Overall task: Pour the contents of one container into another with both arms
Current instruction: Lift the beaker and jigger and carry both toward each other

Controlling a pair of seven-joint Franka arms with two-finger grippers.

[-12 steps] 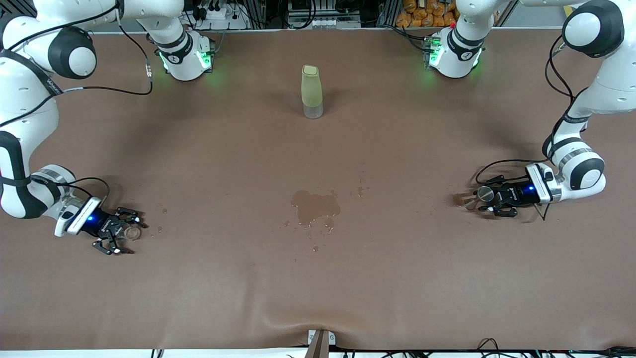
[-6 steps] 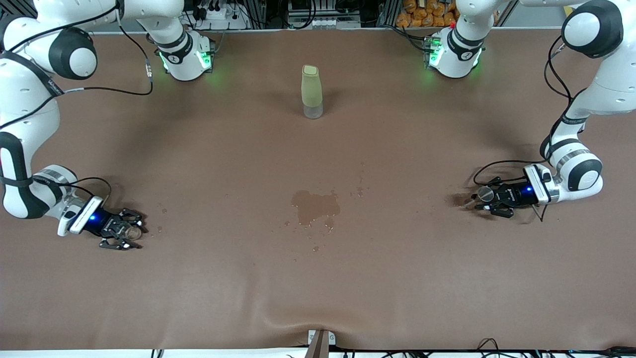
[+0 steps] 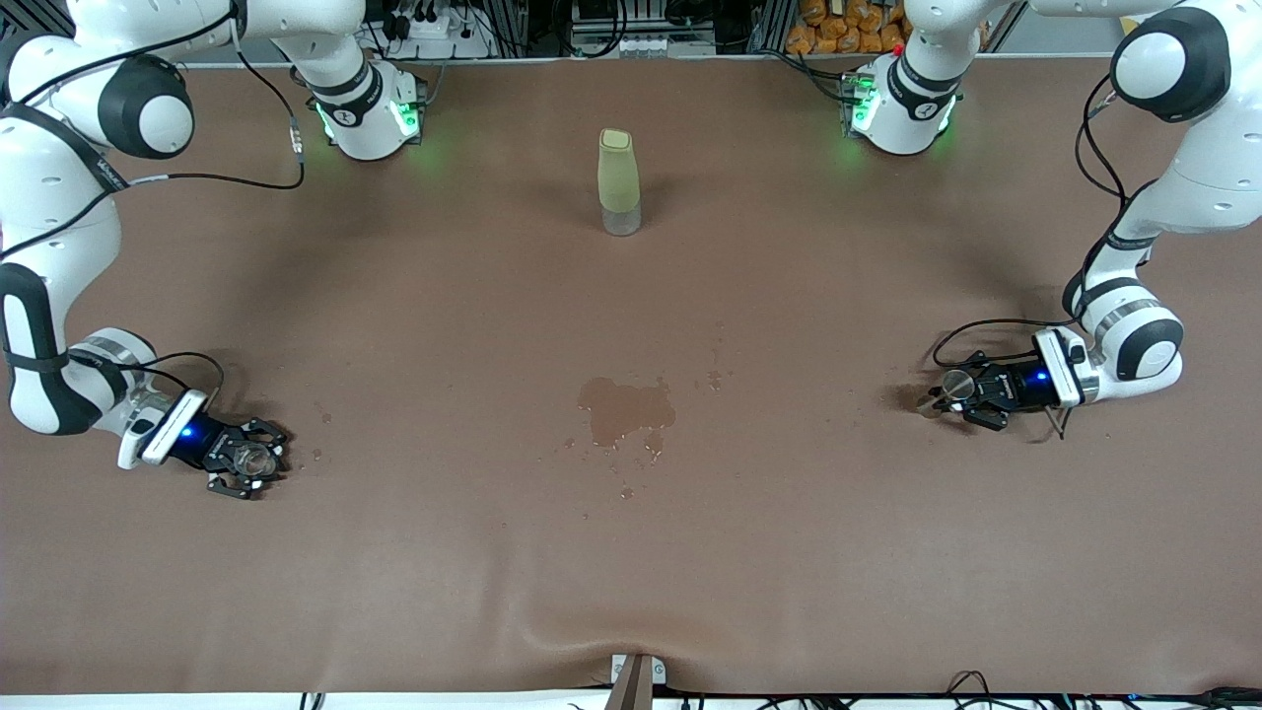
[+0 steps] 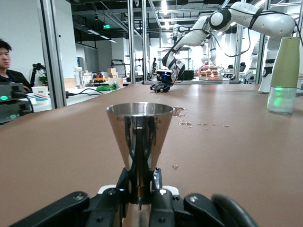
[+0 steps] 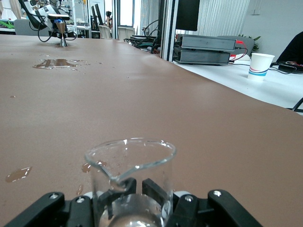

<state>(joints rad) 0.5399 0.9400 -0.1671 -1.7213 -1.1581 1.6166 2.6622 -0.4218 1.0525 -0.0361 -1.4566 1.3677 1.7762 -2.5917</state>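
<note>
While both vessels are sitting on the table at its two ends, each arm is clamping onto its own. The right gripper is closing its fingers around the base of the glass cup, which is standing upright at the right arm's end. The left gripper is pinching the narrow waist of the jigger at the left arm's end, the steel cone rising upright above the fingers in the left wrist view. The two vessels are lying well apart, with a wet patch and a few droplets between them near the table's middle, and a green bottle standing farther from the front camera, untouched.

By my reading, the grasp step is being completed and no lift is yet under way. Next, both arms are going to need to raise their vessels level, bring them together over the middle, and tip the cup's spout over the jigger's rim. Whether the cup is holding liquid I cannot tell. With so small a rim to hit, close alignment and a slow tilt are going to matter; the wet patch suggests spilling is easy.
</note>
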